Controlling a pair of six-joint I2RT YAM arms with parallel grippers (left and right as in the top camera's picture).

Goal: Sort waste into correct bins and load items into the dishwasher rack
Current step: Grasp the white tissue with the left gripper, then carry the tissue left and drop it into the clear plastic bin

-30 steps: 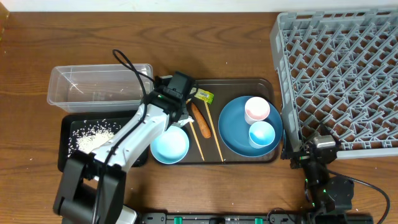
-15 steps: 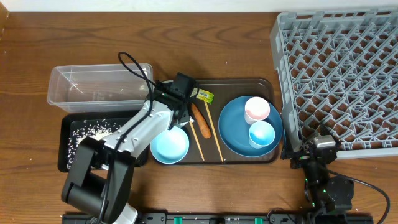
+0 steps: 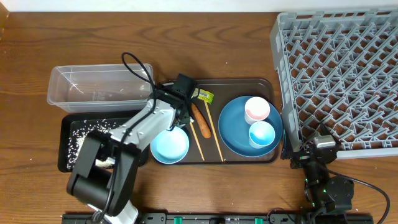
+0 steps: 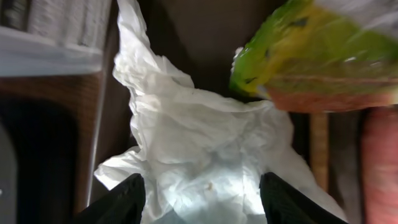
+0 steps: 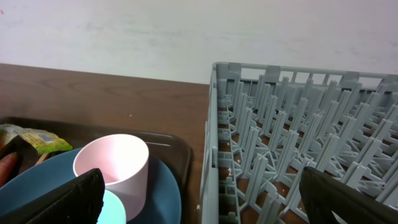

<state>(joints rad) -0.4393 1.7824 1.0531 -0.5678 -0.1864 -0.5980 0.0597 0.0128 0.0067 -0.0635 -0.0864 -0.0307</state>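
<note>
My left gripper (image 4: 202, 208) is open, its fingers on either side of the crumpled white napkin (image 4: 199, 143) at the left end of the brown serving tray (image 3: 236, 82). In the overhead view the gripper (image 3: 180, 104) hides the napkin. The yellow-green wrapper (image 3: 203, 96) (image 4: 317, 56) lies just beyond it, with the orange sausage piece (image 3: 200, 119) and two chopsticks (image 3: 215, 132) beside it. The pale blue bowl (image 3: 170, 145), the blue plate (image 3: 233, 134), the pink cup (image 3: 257, 109) and the light blue cup (image 3: 262, 134) are on the tray. My right gripper (image 5: 205, 208) is open and empty by the grey rack (image 3: 342, 74).
The clear tub (image 3: 93, 87) stands at the back left. The black tray (image 3: 65, 155) in front of it holds rice grains (image 3: 93, 134). The rack's low wall (image 5: 214, 143) is right next to the tray's right end.
My left arm has leaned in and down a little over the tray's left end. The right arm has not moved.
</note>
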